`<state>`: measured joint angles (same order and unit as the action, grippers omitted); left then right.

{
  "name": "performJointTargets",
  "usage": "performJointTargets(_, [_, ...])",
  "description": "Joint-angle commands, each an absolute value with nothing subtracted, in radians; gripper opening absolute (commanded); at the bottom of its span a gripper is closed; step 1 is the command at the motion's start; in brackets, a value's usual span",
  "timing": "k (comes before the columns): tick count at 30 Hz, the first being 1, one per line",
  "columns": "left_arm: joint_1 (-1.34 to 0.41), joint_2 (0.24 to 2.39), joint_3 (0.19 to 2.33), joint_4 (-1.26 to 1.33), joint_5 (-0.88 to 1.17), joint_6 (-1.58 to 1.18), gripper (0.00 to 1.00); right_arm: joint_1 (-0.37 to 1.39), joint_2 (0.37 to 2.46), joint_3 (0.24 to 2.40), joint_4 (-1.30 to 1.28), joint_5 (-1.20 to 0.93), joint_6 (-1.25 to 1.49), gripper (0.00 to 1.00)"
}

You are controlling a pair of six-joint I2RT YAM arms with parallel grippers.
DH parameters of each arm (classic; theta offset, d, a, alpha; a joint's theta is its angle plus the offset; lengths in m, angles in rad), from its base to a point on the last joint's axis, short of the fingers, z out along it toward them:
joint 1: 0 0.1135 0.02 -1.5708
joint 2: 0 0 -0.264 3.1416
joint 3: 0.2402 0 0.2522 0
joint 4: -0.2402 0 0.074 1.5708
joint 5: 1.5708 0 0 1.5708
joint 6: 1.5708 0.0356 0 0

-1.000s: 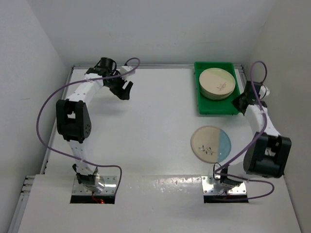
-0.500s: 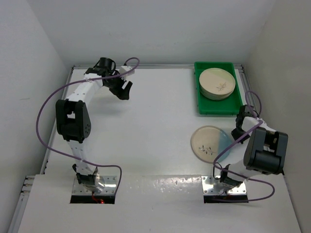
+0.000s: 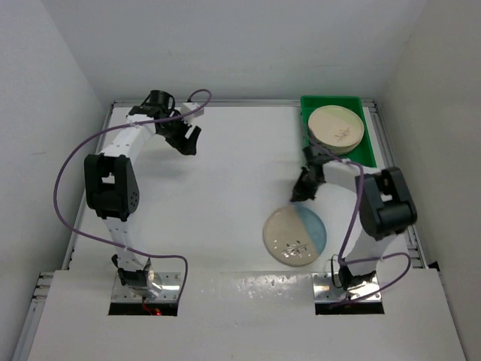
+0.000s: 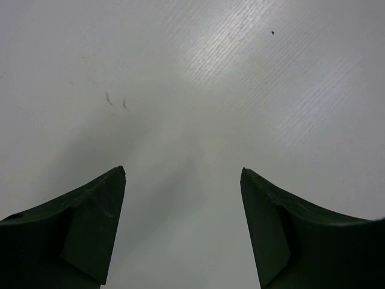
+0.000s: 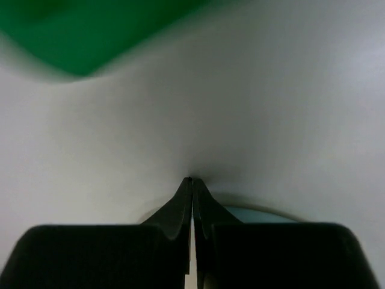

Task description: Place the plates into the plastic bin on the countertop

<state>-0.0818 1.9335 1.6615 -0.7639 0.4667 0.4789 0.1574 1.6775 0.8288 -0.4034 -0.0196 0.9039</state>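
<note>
One plate with a blue segment (image 3: 294,235) lies flat on the white countertop (image 3: 225,195), in front of the right arm's base. A stack of plates (image 3: 336,129) sits in the far half of the green plastic bin (image 3: 370,150). My right gripper (image 3: 301,194) is shut and empty, with its tips down on the countertop just beyond the plate's far rim. In the right wrist view the shut gripper (image 5: 191,180) hides most of the plate, whose blue part (image 5: 255,214) shows behind the fingers. My left gripper (image 3: 188,141) is open and empty at the far left, also seen in its wrist view (image 4: 183,171).
The green bin's corner (image 5: 78,30) shows blurred at the top left of the right wrist view. Grey walls close in the countertop on three sides. The right arm's forearm crosses the near end of the bin.
My right gripper has swung from beside the bin down and left to the plate's far rim. The blue-segment plate has slid left and nearer. The left arm has barely moved.
</note>
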Motion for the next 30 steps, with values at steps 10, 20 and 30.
performJointTargets(10, [-0.405, 1.962, 1.606, -0.769, 0.594, 0.525, 0.78, 0.194, 1.642, 1.082, -0.606, -0.103, 0.781, 0.08])
performJointTargets(20, [-0.796, 2.174, 1.732, -0.726, 0.519, 0.355, 0.82, 0.023, 1.299, 0.876, -0.658, 0.167, 0.661, 0.56])
performJointTargets(30, [-0.873, 2.27, 1.694, -0.657, 0.304, 0.193, 0.77, 0.044, 1.105, 0.792, -0.649, 0.153, 0.601, 0.56])
